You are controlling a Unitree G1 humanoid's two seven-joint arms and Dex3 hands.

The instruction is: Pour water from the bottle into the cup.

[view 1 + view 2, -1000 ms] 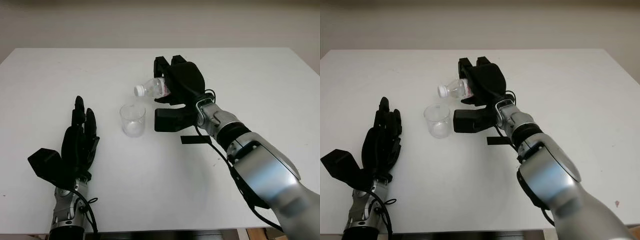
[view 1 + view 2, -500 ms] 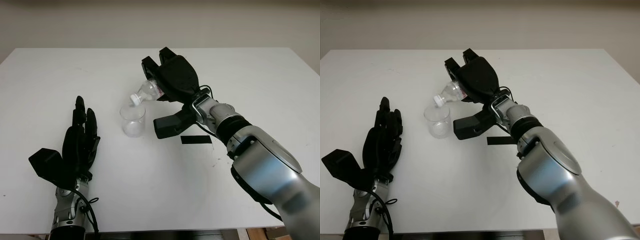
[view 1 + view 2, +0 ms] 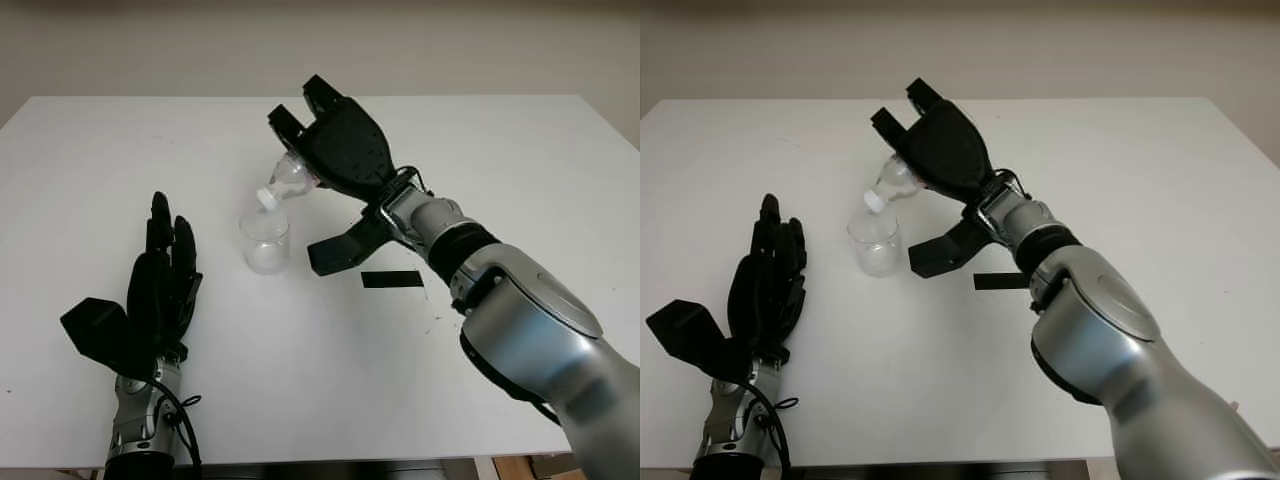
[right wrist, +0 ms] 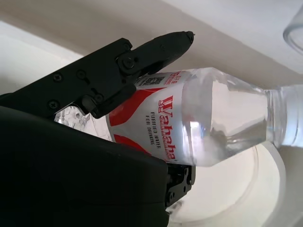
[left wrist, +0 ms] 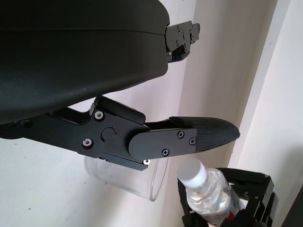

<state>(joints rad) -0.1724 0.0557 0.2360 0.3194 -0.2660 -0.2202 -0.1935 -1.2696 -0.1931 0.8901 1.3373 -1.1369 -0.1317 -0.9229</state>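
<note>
Both hands were over the white counter [image 3: 520,160]: the right hand [image 3: 340,150] had its fingers wrapped around the bottle [image 3: 287,181], tipped neck-down with its capped mouth just above the cup [image 3: 265,241]; the left hand [image 3: 160,290] was open, well left of the cup.

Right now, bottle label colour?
Red and white on the bottle, clearest in the right wrist view.

Right hand [image 3: 340,160] raised, fingers clamped; left hand [image 3: 155,300] open, low.
</note>
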